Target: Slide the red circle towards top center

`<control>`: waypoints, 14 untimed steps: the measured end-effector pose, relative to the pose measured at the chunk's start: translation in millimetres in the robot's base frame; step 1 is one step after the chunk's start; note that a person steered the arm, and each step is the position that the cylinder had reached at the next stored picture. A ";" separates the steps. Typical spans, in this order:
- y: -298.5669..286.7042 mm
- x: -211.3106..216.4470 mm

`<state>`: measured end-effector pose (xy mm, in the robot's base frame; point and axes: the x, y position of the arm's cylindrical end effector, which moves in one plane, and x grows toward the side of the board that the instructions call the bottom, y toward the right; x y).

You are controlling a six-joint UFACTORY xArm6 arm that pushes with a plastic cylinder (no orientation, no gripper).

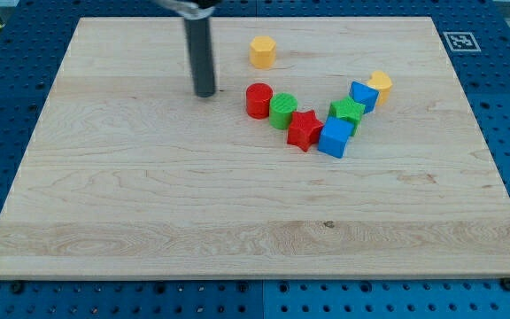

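The red circle (258, 100) stands a little above the board's middle, touching a green circle (282, 112) on its right. My tip (204, 92) rests on the board to the left of the red circle, a short gap away and not touching it. A yellow hexagon block (262, 52) stands near the top centre, above the red circle.
A curved row of blocks runs right from the red circle: a red star (304, 130), a blue cube (335, 138), a green star-like block (347, 112), a blue block (363, 95) and a yellow block (380, 85). The wooden board (149, 221) lies on a blue perforated table.
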<state>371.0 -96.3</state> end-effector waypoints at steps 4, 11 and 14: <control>80.1 -13.3; 79.6 16.5; 46.8 -2.7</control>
<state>368.3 -49.5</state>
